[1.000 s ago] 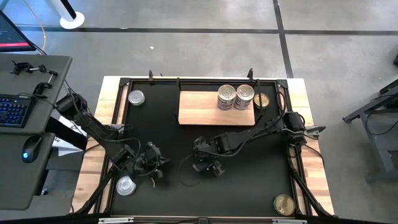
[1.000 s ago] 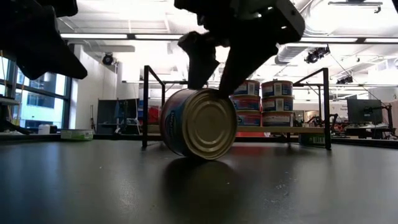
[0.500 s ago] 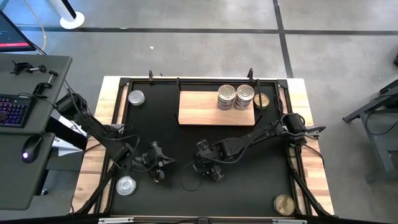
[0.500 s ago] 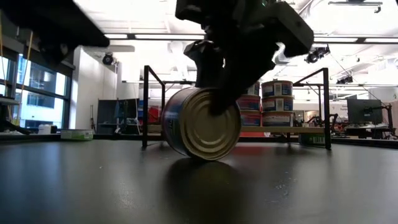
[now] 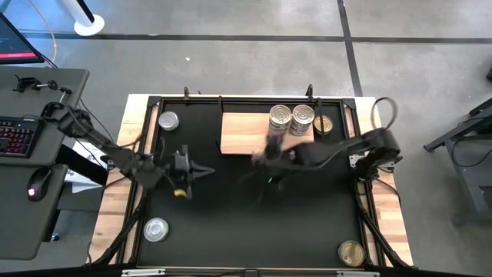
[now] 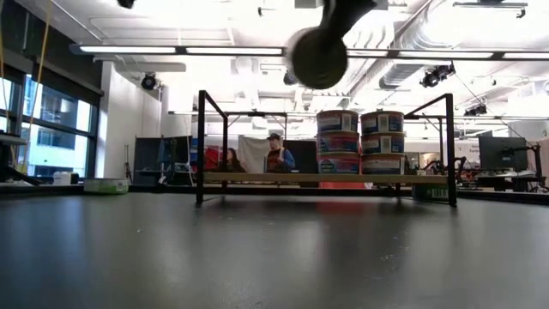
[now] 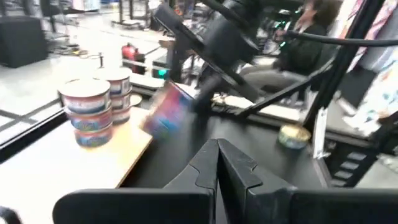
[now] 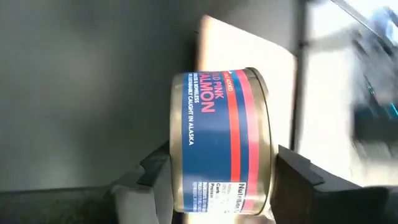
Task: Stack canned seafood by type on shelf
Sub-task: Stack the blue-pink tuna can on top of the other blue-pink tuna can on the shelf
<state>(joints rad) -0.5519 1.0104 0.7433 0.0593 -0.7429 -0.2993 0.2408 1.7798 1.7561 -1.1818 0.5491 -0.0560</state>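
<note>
A tin with a blue and red salmon label [image 8: 217, 143] sits between the fingers of my right gripper [image 8: 222, 168]. It hangs high above the black mat [image 6: 317, 56], just near of the light-wood shelf [image 5: 246, 135]. Two stacks of like tins [image 5: 290, 119] stand on the shelf's right part. My left gripper [image 7: 217, 148] is shut on nothing, left of the tin over the mat [image 5: 206, 171], and points toward the right arm. My right gripper pinches the tin between its two fingers, one finger [image 8: 152, 168] on each flat end [image 8: 177, 155]. The fingers slant down from the table's right side. The tin is lifted clear of the mat and lies on its side, label wall toward the wrist camera.
Loose tins lie on the mat: a silver-lidded one at the far left [image 5: 167, 121], another at the near left [image 5: 156, 228], a gold-lidded one at the near right [image 5: 351, 252]. One more gold lid [image 5: 324, 125] sits right of the shelf. A black frame [image 6: 202, 146] stands around the shelf.
My right gripper has shut on the tin, which stood on its edge on the mat, and has carried it up and toward the far edge, clear of the mat. My left gripper has risen, gone toward the far edge and turned.
</note>
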